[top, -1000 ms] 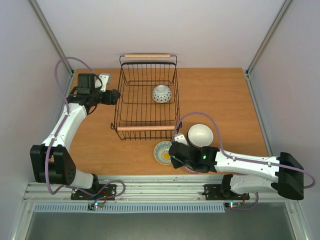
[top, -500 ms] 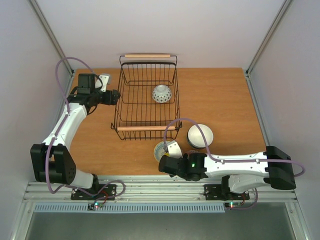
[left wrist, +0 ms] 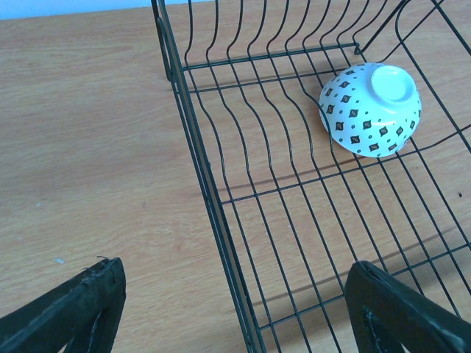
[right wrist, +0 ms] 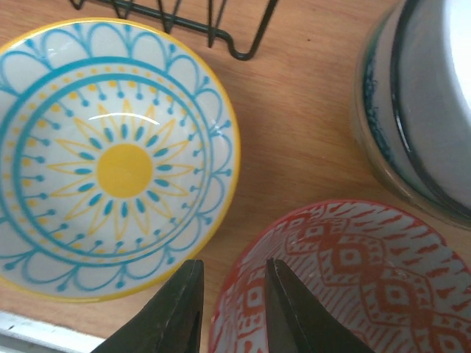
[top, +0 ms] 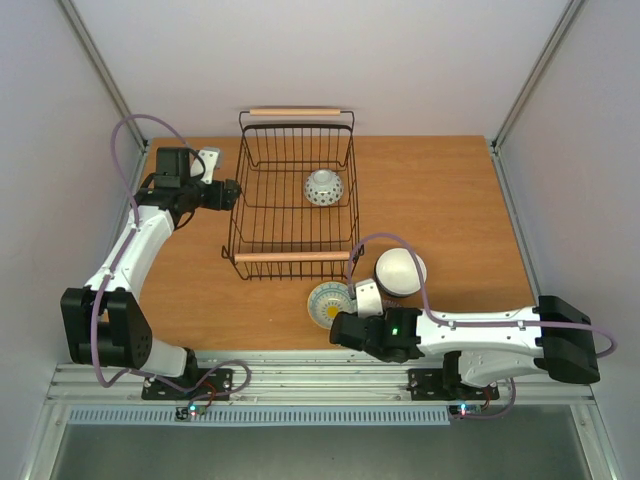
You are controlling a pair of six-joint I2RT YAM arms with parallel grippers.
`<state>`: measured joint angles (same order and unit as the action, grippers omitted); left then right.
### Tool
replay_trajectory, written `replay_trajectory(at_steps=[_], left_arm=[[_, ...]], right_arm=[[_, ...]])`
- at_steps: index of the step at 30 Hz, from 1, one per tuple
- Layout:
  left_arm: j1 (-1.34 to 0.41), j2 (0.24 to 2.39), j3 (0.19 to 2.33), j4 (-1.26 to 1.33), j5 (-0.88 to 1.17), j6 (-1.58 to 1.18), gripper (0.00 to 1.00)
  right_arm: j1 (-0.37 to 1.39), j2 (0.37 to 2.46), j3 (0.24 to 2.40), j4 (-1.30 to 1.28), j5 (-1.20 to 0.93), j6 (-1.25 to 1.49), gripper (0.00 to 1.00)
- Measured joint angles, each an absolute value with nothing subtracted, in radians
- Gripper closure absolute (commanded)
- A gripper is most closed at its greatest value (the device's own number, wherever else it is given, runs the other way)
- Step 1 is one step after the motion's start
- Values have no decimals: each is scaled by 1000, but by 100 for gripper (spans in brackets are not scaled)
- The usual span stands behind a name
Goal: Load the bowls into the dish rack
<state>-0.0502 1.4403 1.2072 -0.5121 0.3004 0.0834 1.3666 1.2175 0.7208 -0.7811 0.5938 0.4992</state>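
**Q:** On the bench (top: 450, 190), near edge: which bowls?
**A:** Red-patterned bowl (right wrist: 353, 283), rim between close-set right jaws, pinch cannot be told; yellow-and-teal bowl (right wrist: 110, 165) beside.
**Q:** Left jaws?
**A:** Spread astride dish rack (left wrist: 193, 140) wall; dotted bowl (left wrist: 370, 109) overturned inside.

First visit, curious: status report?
Left pincer open at black wire dish rack edge. Right pincer astride red-patterned ceramic bowl rim, grip unclear. One dotted bowl racked.

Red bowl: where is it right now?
In the right wrist view, the red bowl sits bottom right, its rim between the right tool's fingers, beside the yellow bowl and near the pale bowl.
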Motion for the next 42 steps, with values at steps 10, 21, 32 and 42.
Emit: replay_trajectory(at_steps=[10, 21, 32, 42], left_arm=[[-50, 1440, 1207, -512, 300, 83, 18], [-50, 1440, 1207, -512, 300, 83, 18], [-50, 1440, 1203, -513, 302, 83, 18], [-50, 1440, 1202, -513, 303, 83, 18]], right_arm=[[1301, 1195, 652, -687, 585, 474, 74], [1340, 1029, 652, -908, 622, 670, 74], [1399, 896, 602, -1183, 643, 967, 73], [1409, 894, 545, -1218, 633, 1069, 73]])
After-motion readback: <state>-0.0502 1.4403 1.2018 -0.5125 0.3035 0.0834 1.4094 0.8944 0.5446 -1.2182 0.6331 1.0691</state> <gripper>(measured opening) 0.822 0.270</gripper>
